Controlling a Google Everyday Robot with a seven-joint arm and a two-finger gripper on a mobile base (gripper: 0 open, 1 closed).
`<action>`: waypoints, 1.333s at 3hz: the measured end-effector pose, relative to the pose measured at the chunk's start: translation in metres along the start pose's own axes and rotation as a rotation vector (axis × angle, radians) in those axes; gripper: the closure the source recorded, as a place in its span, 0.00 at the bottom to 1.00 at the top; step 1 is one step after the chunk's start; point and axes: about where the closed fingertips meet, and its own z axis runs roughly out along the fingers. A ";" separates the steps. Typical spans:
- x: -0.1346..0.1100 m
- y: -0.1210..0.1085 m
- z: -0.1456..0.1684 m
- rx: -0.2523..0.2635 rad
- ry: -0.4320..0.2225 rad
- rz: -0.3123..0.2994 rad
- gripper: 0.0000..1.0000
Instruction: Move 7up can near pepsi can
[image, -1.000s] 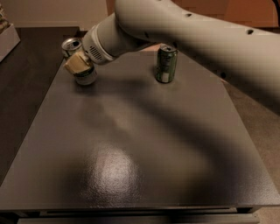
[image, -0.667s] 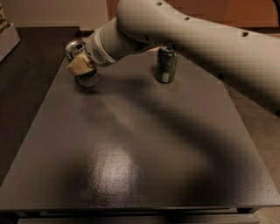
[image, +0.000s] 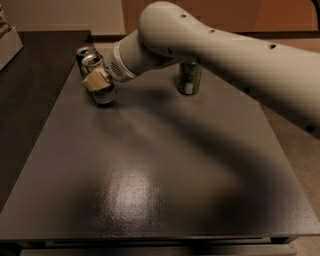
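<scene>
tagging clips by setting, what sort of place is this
Probably an indoor robot test room: a dark grey tabletop with only drink cans set out, such as the dark green can, and the gripper near the table's far edge, opening at the silver-white 7up can.

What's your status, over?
Claw far left, opening at 7up can. Pepsi can right behind it. Green can apart to the right, not in the way.
</scene>
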 end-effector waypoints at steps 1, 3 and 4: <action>0.008 0.000 0.008 -0.014 -0.020 0.009 0.58; 0.011 0.001 0.013 -0.024 -0.034 0.008 0.13; 0.010 0.003 0.013 -0.026 -0.034 0.005 0.00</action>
